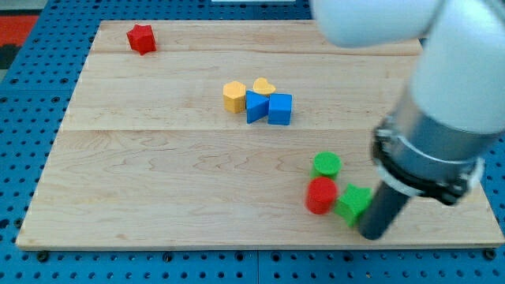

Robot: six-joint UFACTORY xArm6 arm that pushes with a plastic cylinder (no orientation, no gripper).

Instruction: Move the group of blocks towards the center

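Observation:
A group of three blocks lies at the view's lower right: a green cylinder (pixel 326 164), a red cylinder (pixel 320 195) below it, and a green star-like block (pixel 353 203) to the right of the red one. My tip (pixel 372 233) is at the view's bottom right, just below and right of the green star-like block, touching or nearly touching it. The rod and arm body rise up to the view's upper right and hide part of the board there.
A cluster sits above the board's middle: a yellow hexagon (pixel 233 96), a yellow heart (pixel 263 86), a blue triangle (pixel 255 106) and a blue cube (pixel 280 109). A red star (pixel 141 38) lies at the top left. The wooden board (pixel 158 181) ends close below my tip.

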